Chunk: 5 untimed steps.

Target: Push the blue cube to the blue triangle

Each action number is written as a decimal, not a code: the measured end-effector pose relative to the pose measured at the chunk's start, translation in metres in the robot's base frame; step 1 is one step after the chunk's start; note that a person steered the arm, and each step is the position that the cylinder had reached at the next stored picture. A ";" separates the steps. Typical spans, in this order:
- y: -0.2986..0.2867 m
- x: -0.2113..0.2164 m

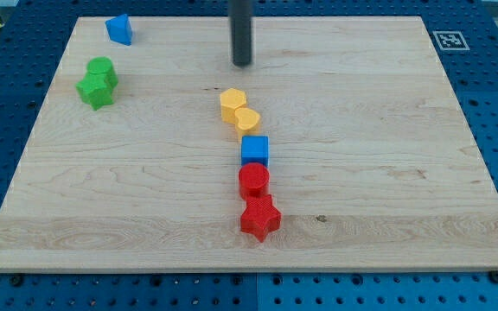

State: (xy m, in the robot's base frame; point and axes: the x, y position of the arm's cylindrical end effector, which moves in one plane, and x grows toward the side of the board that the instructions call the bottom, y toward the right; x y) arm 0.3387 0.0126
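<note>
The rod comes down from the view's top edge, a little left of centre, and its tip (243, 64) rests on the surface (387, 130) in the upper middle, touching no block. There is no claw on this arm, only the rod, so no open or closed state can be told. Below the tip and apart from it, a loose column of blocks runs down the middle of the surface. At its head sit two yellow blocks touching each other: an upper yellow block (233, 103) that looks hexagonal, and a lower yellow block (247, 119) with a rounded, heart-like outline, set slightly to the view's right. Just beneath them is the blue cube (254, 151), close to the lower yellow block; whether the two touch cannot be told. The cube's lower edge meets the red cylinder (253, 181), and below that, touching it, lies the red star (260, 218), the block nearest the view's bottom. The blue triangle (119, 29) sits far off in the upper left corner of the surface, well apart from the blue cube and to the view's left of the tip. Below the triangle, near the left edge, two green blocks touch: a green cylinder (102, 71) above and a green star (95, 90) just under it. A black-and-white marker (447, 40) is printed at the surface's upper right corner.
</note>
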 end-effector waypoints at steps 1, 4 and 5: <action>0.049 0.087; 0.050 0.149; 0.014 0.151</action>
State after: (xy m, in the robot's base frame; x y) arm 0.4900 0.0264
